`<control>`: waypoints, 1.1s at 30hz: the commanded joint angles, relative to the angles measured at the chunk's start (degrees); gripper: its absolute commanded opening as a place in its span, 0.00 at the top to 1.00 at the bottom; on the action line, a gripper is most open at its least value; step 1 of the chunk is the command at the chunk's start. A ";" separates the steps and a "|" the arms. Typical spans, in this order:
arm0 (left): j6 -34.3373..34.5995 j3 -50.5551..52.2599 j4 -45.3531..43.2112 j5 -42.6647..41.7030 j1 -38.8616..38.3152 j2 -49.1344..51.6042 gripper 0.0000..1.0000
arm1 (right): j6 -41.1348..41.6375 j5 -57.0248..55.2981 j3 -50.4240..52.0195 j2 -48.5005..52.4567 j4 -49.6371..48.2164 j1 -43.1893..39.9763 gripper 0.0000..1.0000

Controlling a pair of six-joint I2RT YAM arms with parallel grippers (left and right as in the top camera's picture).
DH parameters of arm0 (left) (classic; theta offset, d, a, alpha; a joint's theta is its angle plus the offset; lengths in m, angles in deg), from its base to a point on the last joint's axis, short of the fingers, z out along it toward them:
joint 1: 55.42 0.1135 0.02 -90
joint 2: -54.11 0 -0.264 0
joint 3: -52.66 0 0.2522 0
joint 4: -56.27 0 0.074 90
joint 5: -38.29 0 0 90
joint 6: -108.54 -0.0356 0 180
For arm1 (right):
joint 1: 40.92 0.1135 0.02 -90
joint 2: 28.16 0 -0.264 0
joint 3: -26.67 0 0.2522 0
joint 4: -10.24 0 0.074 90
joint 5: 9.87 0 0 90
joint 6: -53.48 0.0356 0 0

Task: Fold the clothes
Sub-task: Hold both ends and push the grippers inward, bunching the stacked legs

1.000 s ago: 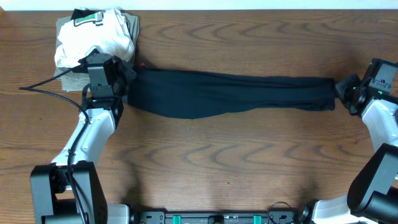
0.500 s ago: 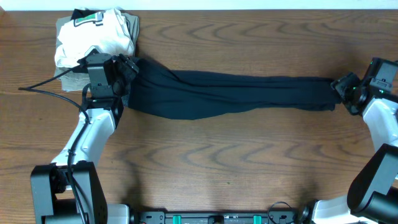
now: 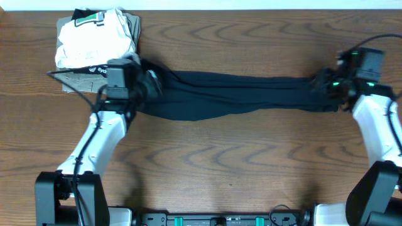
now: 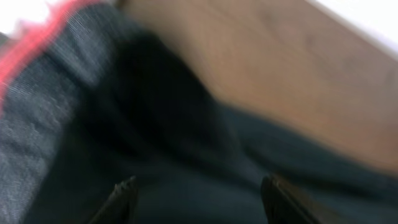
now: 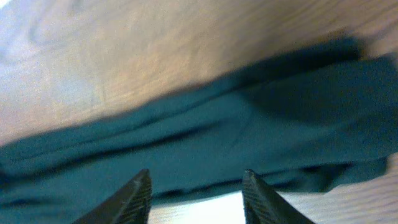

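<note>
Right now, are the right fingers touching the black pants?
Cannot tell. The right wrist view shows the fingers spread over the pants, but blur hides any contact or gap.

The right hand (image 5: pixel 196 186), fingers apart, hovers over the dark pants (image 5: pixel 249 130) on the wooden table (image 5: pixel 155 56).

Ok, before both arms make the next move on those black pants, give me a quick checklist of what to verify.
1. Soft black long-legged pants lie stretched sideways across the brown wooden table: ok.
2. Left end effector at the grey, red-lined waistband end, fingers apart: ok.
3. Right end effector over the leg-cuff end, fingers apart: ok.
4. Fabric flat: not ok, it is bunched near the waistband.
5. Two legs stacked evenly: cannot tell, the dark fabric hides the edges.
6. Pile of folded white and grey garments apart from the pants: cannot tell.
</note>
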 commanded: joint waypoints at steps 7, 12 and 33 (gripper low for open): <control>-3.28 -1.42 9.77 7.30 -6.36 -0.74 0.36 | -2.54 -5.90 -0.94 -0.44 4.76 8.66 0.59; -0.76 -1.29 11.04 8.74 -6.38 -0.50 0.36 | -2.47 -5.92 -0.92 1.20 5.33 9.07 0.73; -0.76 -1.29 1.49 11.72 -6.34 10.56 0.81 | -3.74 -5.88 -0.92 12.55 -4.20 8.85 0.99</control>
